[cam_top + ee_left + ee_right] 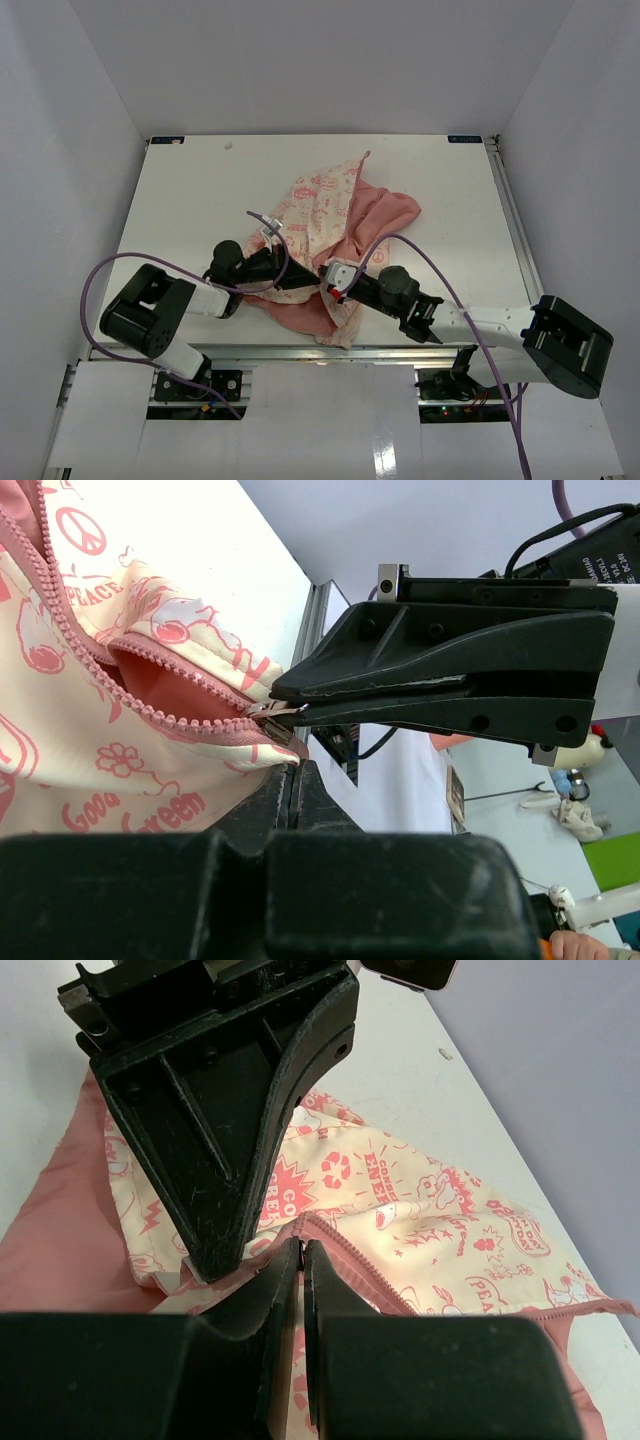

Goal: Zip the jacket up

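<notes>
The jacket [330,210], cream with pink print and salmon lining, lies crumpled on the middle of the table. My left gripper [290,277] is shut on its near hem just below the zipper's bottom end, and its tips [290,772] pinch the cream fabric [100,760]. My right gripper [326,277] meets it from the right and is shut on the metal zipper pull [268,712]. In the right wrist view my right gripper [303,1248] clamps the end of the pink zipper strip [370,1270]. Above the slider the zipper teeth [70,640] stand apart, showing lining [160,680].
The white table [200,190] sits inside white walls. A metal rail [510,220] runs along its right edge and another along the near edge [300,352]. Purple cables [100,275] loop over both arms.
</notes>
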`<state>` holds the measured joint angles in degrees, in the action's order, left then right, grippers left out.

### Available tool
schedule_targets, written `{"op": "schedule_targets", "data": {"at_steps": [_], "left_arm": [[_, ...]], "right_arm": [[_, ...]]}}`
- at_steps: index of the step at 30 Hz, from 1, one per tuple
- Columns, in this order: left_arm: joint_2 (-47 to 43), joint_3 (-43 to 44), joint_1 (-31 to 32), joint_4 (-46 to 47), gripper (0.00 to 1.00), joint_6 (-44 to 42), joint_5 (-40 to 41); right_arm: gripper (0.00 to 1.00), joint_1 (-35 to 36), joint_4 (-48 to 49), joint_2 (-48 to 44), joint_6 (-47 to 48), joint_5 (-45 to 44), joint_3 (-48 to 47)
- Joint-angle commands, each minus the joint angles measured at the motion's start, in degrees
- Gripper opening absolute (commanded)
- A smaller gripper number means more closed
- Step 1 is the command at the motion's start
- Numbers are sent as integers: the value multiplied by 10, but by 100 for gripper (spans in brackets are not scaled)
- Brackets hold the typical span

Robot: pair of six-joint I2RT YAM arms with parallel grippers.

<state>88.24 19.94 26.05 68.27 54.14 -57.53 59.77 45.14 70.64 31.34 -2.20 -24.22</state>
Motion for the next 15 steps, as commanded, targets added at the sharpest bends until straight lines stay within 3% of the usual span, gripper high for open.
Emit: {"op": "schedule_targets", "data": {"at_steps": [1, 5, 15], "left_arm": [[-63, -13, 37, 11, 0, 18, -88], [-84, -20, 46, -15, 0, 8, -76], [-100, -55, 57, 60, 0, 71, -73]], "right_arm": [[8, -46, -8, 4, 4, -44, 7], [8, -61, 22, 8, 2, -33, 17], [8, -115, 116, 58, 0, 60, 11]]}}
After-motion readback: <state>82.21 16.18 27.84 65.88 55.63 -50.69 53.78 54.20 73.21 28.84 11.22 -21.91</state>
